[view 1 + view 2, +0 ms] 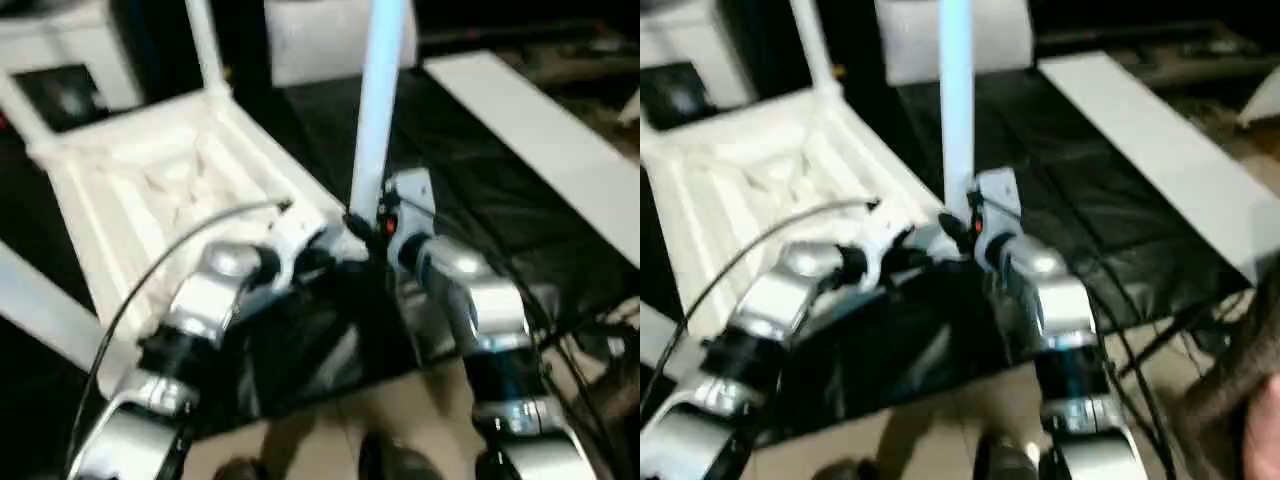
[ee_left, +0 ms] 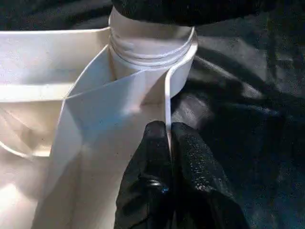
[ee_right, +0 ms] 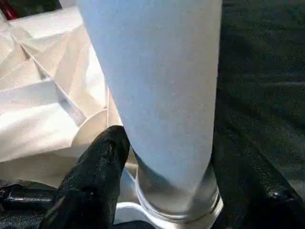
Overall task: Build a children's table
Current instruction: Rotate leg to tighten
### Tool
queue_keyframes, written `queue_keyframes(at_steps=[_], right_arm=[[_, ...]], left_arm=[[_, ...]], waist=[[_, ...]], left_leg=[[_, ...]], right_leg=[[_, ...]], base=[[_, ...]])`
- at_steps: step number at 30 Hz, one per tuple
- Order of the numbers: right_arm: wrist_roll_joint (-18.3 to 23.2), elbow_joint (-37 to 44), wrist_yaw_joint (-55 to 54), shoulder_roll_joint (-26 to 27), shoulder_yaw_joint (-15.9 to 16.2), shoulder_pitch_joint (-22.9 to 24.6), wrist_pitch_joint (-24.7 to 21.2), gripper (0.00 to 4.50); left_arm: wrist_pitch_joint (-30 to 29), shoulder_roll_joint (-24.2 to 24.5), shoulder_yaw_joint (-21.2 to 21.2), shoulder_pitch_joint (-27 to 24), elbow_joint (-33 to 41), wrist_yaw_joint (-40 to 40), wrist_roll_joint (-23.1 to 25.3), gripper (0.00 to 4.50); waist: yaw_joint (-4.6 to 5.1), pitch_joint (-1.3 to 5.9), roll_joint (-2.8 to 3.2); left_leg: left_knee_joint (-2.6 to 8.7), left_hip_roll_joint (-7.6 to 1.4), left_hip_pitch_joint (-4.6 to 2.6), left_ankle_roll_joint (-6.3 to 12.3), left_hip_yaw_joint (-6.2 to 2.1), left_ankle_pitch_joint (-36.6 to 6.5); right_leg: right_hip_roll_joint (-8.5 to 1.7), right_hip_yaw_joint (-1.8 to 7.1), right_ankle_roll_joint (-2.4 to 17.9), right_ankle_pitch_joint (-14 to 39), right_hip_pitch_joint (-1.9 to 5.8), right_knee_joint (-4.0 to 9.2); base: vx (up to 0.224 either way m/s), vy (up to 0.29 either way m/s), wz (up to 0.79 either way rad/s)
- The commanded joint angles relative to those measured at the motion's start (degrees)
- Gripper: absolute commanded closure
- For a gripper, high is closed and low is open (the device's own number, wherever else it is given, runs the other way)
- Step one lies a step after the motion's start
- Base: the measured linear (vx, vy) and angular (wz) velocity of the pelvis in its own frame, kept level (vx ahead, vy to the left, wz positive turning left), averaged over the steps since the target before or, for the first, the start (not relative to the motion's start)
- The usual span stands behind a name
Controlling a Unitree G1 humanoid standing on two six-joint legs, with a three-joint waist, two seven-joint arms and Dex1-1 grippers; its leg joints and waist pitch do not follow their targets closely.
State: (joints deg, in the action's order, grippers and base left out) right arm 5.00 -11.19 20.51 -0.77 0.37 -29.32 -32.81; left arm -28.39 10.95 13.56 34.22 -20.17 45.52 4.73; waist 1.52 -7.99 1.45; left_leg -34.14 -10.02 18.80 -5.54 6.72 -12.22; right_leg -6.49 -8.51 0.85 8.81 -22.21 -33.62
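Standing upright, the leg [image 1: 378,110] fills the corner socket [image 2: 178,71].

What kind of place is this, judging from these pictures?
Probably an indoor workshop or lab, though I cannot be sure. The upturned tabletop lies on a black sheet spread over a work table, a flat white board rests on the sheet, and loose cables run alongside.

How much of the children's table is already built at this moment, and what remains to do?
Done: three legs stand upright at the other corners of the upside-down tabletop. In hand: a fourth leg stands in the near corner socket; the right claw is around its base, and the left claw pinches the tabletop's rim beside it. Left: no other legs.
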Motion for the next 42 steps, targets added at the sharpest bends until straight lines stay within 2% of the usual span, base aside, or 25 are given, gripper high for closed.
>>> queue_keyframes(at_steps=[1, 2, 3, 4, 5, 6, 7, 8, 9, 11, 13, 15, 17, 19, 20, 21, 23, 27, 28, 31, 32, 34, 35, 40, 42], right_arm=[[2.47, 0.20, 3.30, 1.27, 4.26, 0.64, -0.10, 1.37], [2.55, 0.98, 5.21, -0.02, 4.40, 1.31, 1.27, 1.33], [2.75, 1.92, 7.18, -1.37, 4.37, 2.12, 2.30, 1.11], [2.94, 2.70, 8.62, -2.36, 4.28, 2.81, 2.92, 1.11], [3.27, 3.63, 10.57, -3.70, 4.23, 3.57, 3.81, 0.99], [3.38, 4.17, 11.88, -4.51, 4.17, 4.07, 4.53, 0.93], [3.59, 4.68, 13.30, -5.56, 4.05, 4.59, 5.12, 0.89], [3.88, 5.05, 14.50, -6.48, 3.96, 5.02, 5.58, 0.83], [4.17, 5.37, 15.51, -7.23, 3.92, 5.37, 5.86, 0.64], [5.40, 6.72, 21.56, -11.45, 4.13, 6.92, 7.84, 0.53], [6.12, 7.55, 25.49, -14.08, 4.36, 7.94, 9.12, 0.35], [7.45, 8.41, 30.88, -17.30, 4.56, 9.16, 10.41, 0.27], [7.68, 8.54, 32.21, -18.31, 4.72, 9.42, 10.44, 0.05], [8.56, 8.58, 36.50, -20.72, 5.06, 9.94, 11.25, 0.05], [9.85, 8.48, 40.20, -22.64, 5.39, 10.24, 11.84, 0.05], [10.32, 8.37, 41.46, -23.26, 5.55, 10.30, 12.17, 0.05], [11.20, 8.10, 45.34, -25.15, 6.54, 10.41, 13.11, 0.05], [12.17, 7.27, 50.36, -26.83, 7.55, 9.95, 14.48, 0.05], [12.15, 6.88, 51.25, -27.00, 7.74, 9.74, 14.96, 0.31], [11.90, 4.15, 54.78, -27.65, 8.96, 7.99, 16.25, 0.38], [11.92, 3.36, 55.87, -27.98, 9.60, 7.37, 16.46, 0.67], [11.87, 2.73, 56.75, -28.20, 10.16, 6.84, 16.75, 0.67], [11.68, 1.78, 57.89, -28.36, 10.86, 6.09, 17.18, 0.86], [11.56, 0.43, 60.03, -28.40, 11.76, 5.05, 17.38, 1.14], [11.50, -0.11, 61.00, -28.36, 12.21, 4.66, 17.72, 1.43]], left_arm=[[1.26, -0.54, 2.59, 0.80, 3.04, 2.07, -1.08, 4.50], [2.04, 0.33, 2.79, 0.55, 3.18, 2.83, -0.87, 4.50], [2.27, 1.12, 2.86, 0.27, 3.48, 3.58, -0.74, 4.50], [2.15, 1.67, 2.84, 0.02, 3.83, 4.12, -0.70, 4.50], [2.54, 2.46, 2.97, -0.29, 4.08, 5.09, -0.72, 4.50], [2.76, 2.97, 3.09, -0.53, 4.35, 5.72, -0.72, 4.50], [3.31, 3.68, 3.27, -0.77, 4.43, 6.40, -0.60, 4.50], [3.99, 4.35, 3.50, -0.95, 4.52, 6.94, -0.49, 4.50], [4.82, 4.87, 3.71, -1.11, 4.57, 7.43, -0.42, 4.50], [8.98, 7.24, 4.21, -1.50, 3.93, 10.33, -0.65, 4.50], [10.47, 8.64, 4.41, -1.83, 3.74, 12.39, -1.13, 4.50], [13.80, 10.74, 5.24, -2.44, 3.70, 16.49, -2.04, 4.50], [14.75, 11.36, 5.52, -2.51, 3.44, 17.43, -2.06, 4.50], [19.27, 12.76, 6.02, -2.53, 2.15, 20.62, -2.56, 4.50], [22.08, 13.42, 5.90, -2.61, 1.36, 23.44, -3.91, 4.50], [22.90, 13.57, 5.85, -2.60, 1.12, 24.33, -4.41, 4.50], [24.72, 14.37, 6.33, -2.48, 0.66, 26.97, -5.17, 4.50], [27.46, 16.38, 7.98, -2.32, -0.03, 32.14, -5.40, 4.50], [28.09, 16.61, 8.22, -2.21, -0.28, 32.81, -5.38, 4.50], [30.77, 17.33, 9.37, -1.57, -1.08, 36.23, -5.78, 4.50], [31.48, 17.45, 9.65, -1.41, -1.26, 37.42, -6.00, 4.50], [32.07, 17.58, 9.96, -1.31, -1.34, 38.31, -6.02, 4.50], [33.08, 17.82, 10.49, -1.17, -1.62, 39.38, -5.79, 4.50], [34.63, 17.86, 10.68, -1.00, -2.91, 39.89, -5.21, 4.50], [35.23, 17.80, 10.56, -0.79, -3.65, 39.78, -5.04, 4.50]], waist=[[-1.47, 4.11, -1.34], [-2.08, 5.09, -0.73], [-2.33, 5.63, -0.54], [-2.52, 5.78, -0.20], [-2.45, 5.74, -0.22], [-2.57, 6.26, -0.07], [-2.49, 6.38, -0.19], [-2.67, 6.26, -0.17], [-2.73, 6.27, -0.20], [-3.59, 6.12, -0.43], [-4.02, 5.86, -0.35], [-4.07, 5.79, -0.64], [-3.99, 5.62, -0.56], [-4.09, 5.59, -0.63], [-4.25, 5.59, -0.56], [-4.25, 5.84, -1.04], [-4.73, 5.97, -0.64], [-5.29, 6.08, -0.91], [-5.52, 6.14, -0.83], [-5.94, 6.22, -1.06], [-6.21, 6.28, -0.88], [-6.52, 6.31, -1.00], [-6.56, 6.25, -1.31], [-6.74, 6.33, -1.31], [-6.73, 6.31, -1.38]], left_leg=[[3.25, 0.13, 1.87, 2.92, -0.07, -11.21], [4.20, -0.86, 2.56, 3.13, -0.05, -6.07], [4.22, -1.34, 2.49, 3.54, 0.01, -2.71], [4.21, -1.96, 2.29, 4.75, 0.29, 1.17], [4.19, -2.13, 2.31, 5.46, 0.44, 1.28], [3.78, -2.13, 2.24, 7.07, 0.64, 2.42], [3.57, -2.05, 2.94, 9.12, 0.58, 4.99], [3.49, -2.09, 3.10, 10.36, 0.72, 5.19], [3.45, -2.10, 2.97, 10.68, 0.91, 4.50], [3.61, -2.10, 2.72, 9.70, 1.33, 0.63], [3.84, -2.40, 2.43, 8.67, 1.48, -1.75], [4.01, -2.40, 2.49, 7.71, 1.53, -3.61], [4.20, -2.56, 2.17, 6.56, 1.68, -5.89], [4.24, -2.62, 2.03, 6.09, 1.84, -6.93], [4.20, -2.67, 1.93, 6.17, 1.95, -7.64], [4.13, -2.73, 1.89, 6.34, 2.07, -7.43], [4.04, -3.05, 1.69, 6.83, 2.20, -6.29], [4.04, -3.10, 1.60, 6.84, 2.55, -6.76], [4.02, -3.19, 1.56, 6.72, 2.64, -6.29], [3.98, -3.19, 1.73, 6.41, 2.88, -5.97], [3.97, -3.30, 1.61, 6.29, 2.98, -5.74], [3.93, -3.32, 1.30, 5.92, 3.18, -6.51], [3.98, -3.33, 1.41, 5.90, 3.23, -6.53], [3.91, -3.31, 1.58, 5.82, 3.32, -6.25], [3.88, -3.25, 1.71, 5.71, 3.30, -6.53]], right_leg=[[-5.31, 3.80, -0.79, 48.94, 2.96, 7.88], [-4.07, 3.71, 0.34, 39.43, 3.02, 7.06], [-3.54, 3.86, 2.20, 31.22, 2.82, 6.10], [-2.41, 3.96, 7.26, 16.86, 2.31, 4.39], [-2.02, 4.00, 9.31, 13.09, 2.14, 4.01], [-2.02, 4.21, 12.87, 5.91, 2.37, 3.03], [-1.91, 4.33, 15.24, 0.70, 2.82, 2.32], [-1.98, 4.39, 16.07, 0.09, 2.98, 2.29], [-1.96, 4.47, 16.27, 0.86, 2.92, 2.46], [-2.05, 4.53, 15.07, 7.35, 3.12, 3.27], [-2.01, 4.66, 13.98, 10.64, 2.84, 3.60], [-1.95, 4.66, 12.99, 13.49, 2.90, 3.86], [-1.85, 4.79, 12.27, 16.87, 2.48, 4.16], [-1.91, 4.91, 11.60, 18.54, 2.31, 4.33], [-1.98, 4.97, 11.40, 19.25, 2.23, 4.43], [-1.99, 5.05, 11.37, 18.97, 2.27, 4.42], [-2.01, 5.25, 12.60, 15.92, 1.97, 3.87], [-1.94, 5.38, 13.47, 15.31, 1.86, 3.66], [-2.00, 5.50, 13.59, 14.97, 1.81, 3.49], [-2.03, 5.52, 13.25, 15.43, 1.86, 3.36], [-2.07, 5.58, 13.21, 15.29, 1.74, 3.32], [-2.00, 5.66, 13.46, 15.49, 1.52, 3.39], [-1.94, 5.73, 13.61, 15.32, 1.56, 3.19], [-1.92, 5.97, 13.76, 14.76, 1.65, 2.97], [-1.96, 5.96, 13.54, 15.40, 1.71, 2.96]], base=[[0.066, -0.035, 0.01], [0.066, -0.035, 0.01], [0.077, -0.034, -0.04], [0.054, -0.020, 0.12], [0.054, -0.020, 0.12], [0.053, -0.007, 0.11], [0.000, 0.000, 0.00], [0.000, 0.000, 0.00], [0.000, 0.000, 0.00], [0.000, 0.000, 0.00], [0.000, 0.000, 0.00], [0.000, 0.000, 0.00], [0.000, 0.000, 0.00], [0.000, 0.000, 0.00], [0.000, 0.000, 0.00], [0.000, 0.000, 0.00], [0.000, 0.000, 0.00], [0.000, 0.000, 0.00], [0.000, 0.000, 0.00], [0.000, 0.000, 0.00], [0.000, 0.000, 0.00], [0.000, 0.000, 0.00], [0.000, 0.000, 0.00], [0.000, 0.000, 0.00], [0.000, 0.000, 0.00]])
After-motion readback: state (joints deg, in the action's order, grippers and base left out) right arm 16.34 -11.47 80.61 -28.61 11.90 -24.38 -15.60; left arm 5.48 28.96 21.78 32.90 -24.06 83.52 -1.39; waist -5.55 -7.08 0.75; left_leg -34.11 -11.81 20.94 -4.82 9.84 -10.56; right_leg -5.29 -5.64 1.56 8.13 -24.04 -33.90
